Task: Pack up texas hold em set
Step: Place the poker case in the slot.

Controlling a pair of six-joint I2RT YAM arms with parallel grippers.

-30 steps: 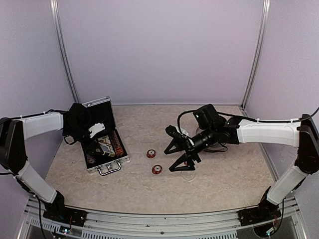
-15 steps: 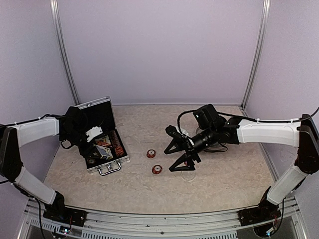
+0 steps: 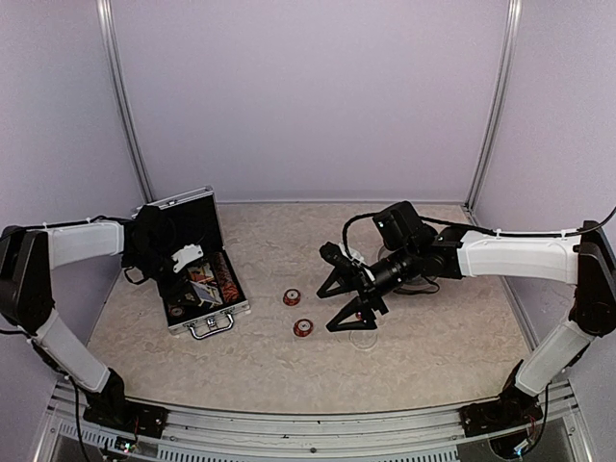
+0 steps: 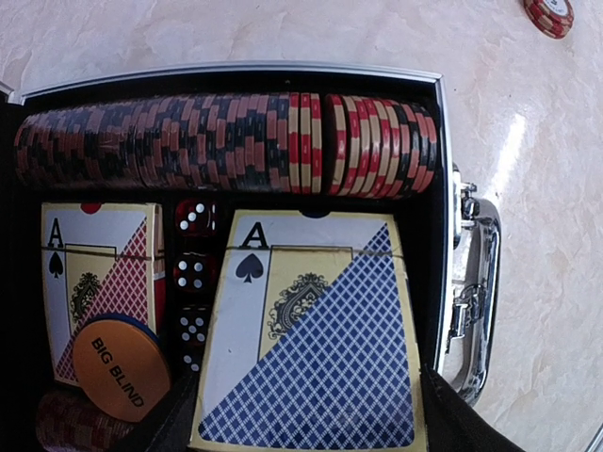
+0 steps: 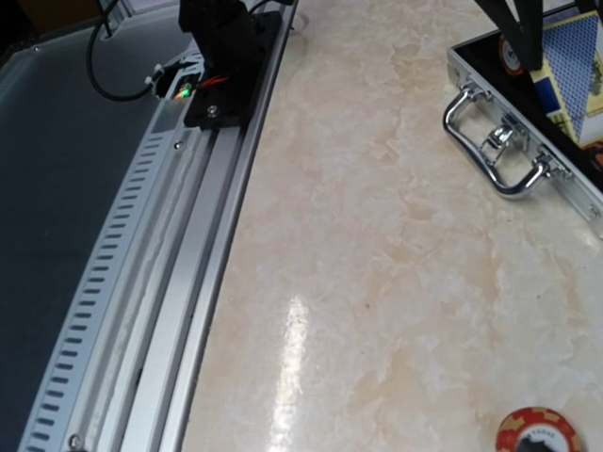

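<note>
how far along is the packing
Done: chip rows, red card box and dice sit in the open case. In hand: left pincer holds the blue card box over the case. Left: two loose chips and a clear disc on the table, near the open right pincer; lid to shut.

One small silver ribbed aluminium briefcase [image 3: 226, 313] stood at the left, with two rows of red, black and cream poker chips [image 4: 226, 141], one red-backed card box [image 4: 99, 273], one blue-backed card box [image 4: 311, 348], one round orange "BIG BLIND" button [image 4: 121, 369] and at least three tiny red dice [image 4: 191, 273]. To its right lay two loose red-and-white chips, a farther chip [image 3: 292, 296] and a nearer chip [image 3: 303, 328].
</note>
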